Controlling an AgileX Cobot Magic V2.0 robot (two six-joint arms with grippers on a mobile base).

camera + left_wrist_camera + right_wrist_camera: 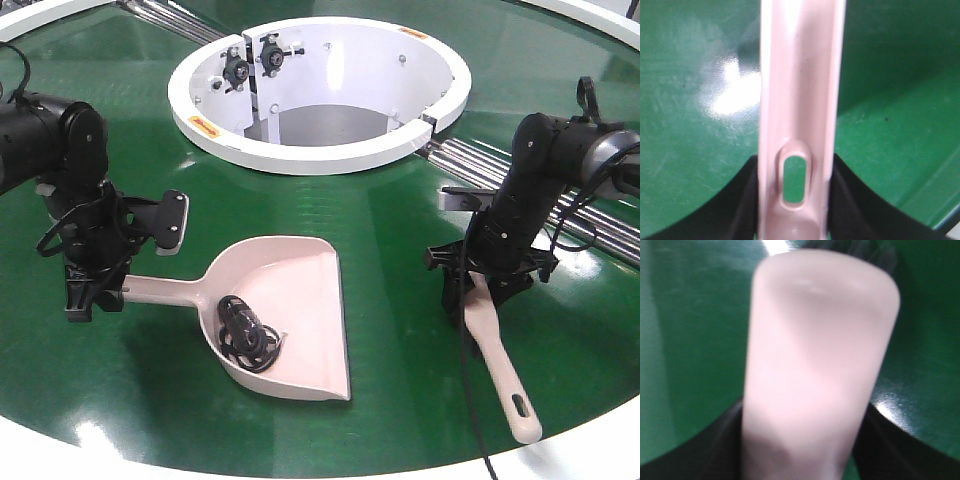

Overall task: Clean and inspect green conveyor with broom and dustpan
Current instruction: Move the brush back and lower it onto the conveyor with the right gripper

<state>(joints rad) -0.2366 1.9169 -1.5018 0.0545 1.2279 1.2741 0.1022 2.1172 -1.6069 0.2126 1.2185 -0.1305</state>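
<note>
Dustpan [300, 290] pale pink, holding black tangle [246, 333].

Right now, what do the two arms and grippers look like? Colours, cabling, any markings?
Both matte black with rounded joint housings: left arm, right arm. The left gripper is black, with looped black cables at the wrist. The right gripper is black; there is a grey cap on an upper joint, and a black cable hangs below. Jaws look black in the wrist views. No markings visible.

White ring housing [310, 160] stands at centre; grey floor [320, 125] shows through its opening.
</note>
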